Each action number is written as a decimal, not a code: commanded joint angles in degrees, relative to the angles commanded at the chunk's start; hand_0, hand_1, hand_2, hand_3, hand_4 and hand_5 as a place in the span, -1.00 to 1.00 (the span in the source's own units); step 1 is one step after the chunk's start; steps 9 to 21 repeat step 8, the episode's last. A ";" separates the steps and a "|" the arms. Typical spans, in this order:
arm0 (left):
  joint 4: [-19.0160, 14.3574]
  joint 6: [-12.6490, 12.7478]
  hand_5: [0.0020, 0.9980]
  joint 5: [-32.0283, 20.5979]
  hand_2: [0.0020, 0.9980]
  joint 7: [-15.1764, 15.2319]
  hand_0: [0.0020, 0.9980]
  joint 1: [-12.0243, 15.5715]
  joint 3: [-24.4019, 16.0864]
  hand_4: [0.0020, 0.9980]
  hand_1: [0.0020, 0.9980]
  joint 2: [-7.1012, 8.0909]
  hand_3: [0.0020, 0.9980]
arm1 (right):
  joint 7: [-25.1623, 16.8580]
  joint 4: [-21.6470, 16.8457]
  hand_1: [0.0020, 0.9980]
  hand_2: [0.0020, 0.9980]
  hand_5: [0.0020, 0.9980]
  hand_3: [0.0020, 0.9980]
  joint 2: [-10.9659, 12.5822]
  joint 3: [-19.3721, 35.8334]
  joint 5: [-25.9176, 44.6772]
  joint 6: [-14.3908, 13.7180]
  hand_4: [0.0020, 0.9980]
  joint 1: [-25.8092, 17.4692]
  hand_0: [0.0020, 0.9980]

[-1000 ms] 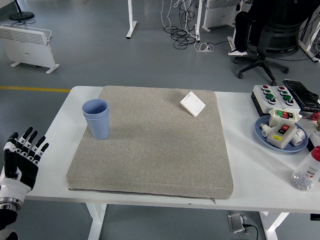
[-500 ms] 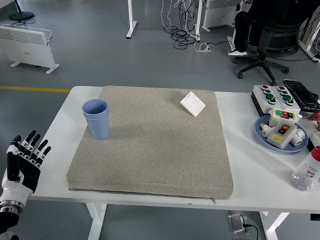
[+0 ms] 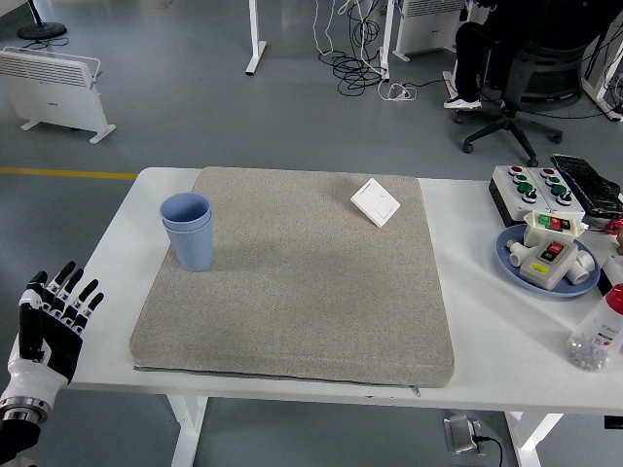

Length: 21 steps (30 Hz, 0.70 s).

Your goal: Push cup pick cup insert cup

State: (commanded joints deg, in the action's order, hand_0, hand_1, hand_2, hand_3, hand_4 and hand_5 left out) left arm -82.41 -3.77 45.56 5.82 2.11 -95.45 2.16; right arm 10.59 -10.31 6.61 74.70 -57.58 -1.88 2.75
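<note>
Left hand [image 3: 54, 316] sits at the table's near-left corner, fingers spread, holding nothing, palm roughly upright. Right hand isn't visible.

Up and to the right of that hand, well apart from it, the blue cups [image 3: 189, 230] stand upright on the grey mat [image 3: 302, 292], near its far-left area. Looks like two rims, one cup nested in the other, so the insert step may already be done; can't be sure from this angle.

Handling guess: thin plastic, very light, walls flex if squeezed. Ribbed and tapered, so a loose grip slides toward the rim. The mat is soft and grippy, and a push high on the wall will likely tip it instead of sliding it, so push low near the base. For a pick, wrap the mid-wall with thumb opposite the fingers, light pressure, keep it vertical. A nested pair may separate if only the outer cup gets held.

Further right of the hand, across the mat: a white switch plate [image 3: 375, 201] at the far edge, clear of the cups.
</note>
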 joint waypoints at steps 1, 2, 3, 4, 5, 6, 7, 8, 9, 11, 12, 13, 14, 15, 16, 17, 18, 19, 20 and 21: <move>0.09 0.01 1.00 0.08 0.92 -0.01 0.76 0.06 0.15 0.11 0.78 0.04 0.80 | 0.00 0.00 0.25 0.29 -0.07 0.12 -0.06 0.28 -0.09 -0.03 -0.86 -0.09 0.51; 0.13 0.01 1.00 0.12 0.92 -0.02 0.76 0.09 0.22 0.11 0.78 0.06 0.80 | 0.00 0.00 0.25 0.29 -0.07 0.12 -0.08 0.41 -0.13 -0.04 -0.86 -0.13 0.51; 0.18 0.04 1.00 0.23 0.92 -0.01 0.76 0.17 0.29 0.11 0.78 0.10 0.80 | -0.01 0.00 0.25 0.29 -0.07 0.12 -0.13 0.55 -0.14 -0.05 -0.86 -0.22 0.51; 0.21 0.06 1.00 0.30 0.92 0.00 0.76 0.22 0.33 0.11 0.78 0.12 0.80 | -0.02 0.00 0.25 0.29 -0.07 0.12 -0.15 0.62 -0.15 -0.06 -0.86 -0.27 0.51; 0.32 0.08 1.00 0.33 0.92 0.04 0.76 0.28 0.34 0.11 0.78 0.16 0.80 | -0.03 0.00 0.25 0.29 -0.07 0.12 -0.17 0.71 -0.12 -0.06 -0.86 -0.34 0.51; 0.35 0.08 1.00 0.34 0.92 0.05 0.76 0.29 0.34 0.11 0.78 0.16 0.80 | -0.04 0.00 0.25 0.29 -0.07 0.12 -0.18 0.73 -0.11 -0.06 -0.86 -0.36 0.51; 0.46 0.09 1.00 0.38 0.92 0.05 0.76 0.31 0.32 0.11 0.78 0.17 0.80 | -0.01 0.00 0.25 0.29 -0.07 0.12 -0.19 0.86 -0.27 -0.07 -0.86 -0.39 0.51; 0.50 0.09 1.00 0.42 0.92 0.06 0.76 0.35 0.29 0.11 0.78 0.13 0.80 | 0.02 0.00 0.25 0.29 -0.07 0.12 -0.19 0.94 -0.39 -0.08 -0.86 -0.40 0.51; 0.50 0.09 1.00 0.42 0.92 0.06 0.76 0.35 0.29 0.11 0.78 0.13 0.80 | 0.02 0.00 0.25 0.29 -0.07 0.12 -0.19 0.94 -0.39 -0.08 -0.86 -0.40 0.51; 0.50 0.09 1.00 0.42 0.92 0.06 0.76 0.35 0.29 0.11 0.78 0.13 0.80 | 0.02 0.00 0.25 0.29 -0.07 0.12 -0.19 0.94 -0.39 -0.08 -0.86 -0.40 0.51; 0.50 0.09 1.00 0.42 0.92 0.06 0.76 0.35 0.29 0.11 0.78 0.13 0.80 | 0.02 0.00 0.25 0.29 -0.07 0.12 -0.19 0.94 -0.39 -0.08 -0.86 -0.40 0.51; 0.50 0.09 1.00 0.42 0.92 0.06 0.76 0.35 0.29 0.11 0.78 0.13 0.80 | 0.02 0.00 0.25 0.29 -0.07 0.12 -0.19 0.94 -0.39 -0.08 -0.86 -0.40 0.51; 0.50 0.09 1.00 0.42 0.92 0.06 0.76 0.35 0.29 0.11 0.78 0.13 0.80 | 0.02 0.00 0.25 0.29 -0.07 0.12 -0.19 0.94 -0.39 -0.08 -0.86 -0.40 0.51; 0.50 0.09 1.00 0.42 0.92 0.06 0.76 0.35 0.29 0.11 0.78 0.13 0.80 | 0.02 0.00 0.25 0.29 -0.07 0.12 -0.19 0.94 -0.39 -0.08 -0.86 -0.40 0.51; 0.50 0.09 1.00 0.42 0.92 0.06 0.76 0.35 0.29 0.11 0.78 0.13 0.80 | 0.02 0.00 0.25 0.29 -0.07 0.12 -0.19 0.94 -0.39 -0.08 -0.86 -0.40 0.51; 0.50 0.09 1.00 0.42 0.92 0.06 0.76 0.35 0.29 0.11 0.78 0.13 0.80 | 0.02 0.00 0.25 0.29 -0.07 0.12 -0.19 0.94 -0.39 -0.08 -0.86 -0.40 0.51; 0.50 0.09 1.00 0.42 0.92 0.06 0.76 0.35 0.29 0.11 0.78 0.13 0.80 | 0.02 0.00 0.25 0.29 -0.07 0.12 -0.19 0.94 -0.39 -0.08 -0.86 -0.40 0.51; 0.50 0.09 1.00 0.42 0.92 0.06 0.76 0.35 0.29 0.11 0.78 0.13 0.80 | 0.02 0.00 0.25 0.29 -0.07 0.12 -0.19 0.94 -0.39 -0.08 -0.86 -0.40 0.51; 0.50 0.09 1.00 0.42 0.92 0.06 0.76 0.35 0.29 0.11 0.78 0.13 0.80 | 0.02 0.00 0.25 0.29 -0.07 0.12 -0.19 0.94 -0.39 -0.08 -0.86 -0.40 0.51; 0.50 0.09 1.00 0.42 0.92 0.06 0.76 0.35 0.29 0.11 0.78 0.13 0.80 | 0.02 0.00 0.25 0.29 -0.07 0.12 -0.19 0.94 -0.39 -0.08 -0.86 -0.40 0.51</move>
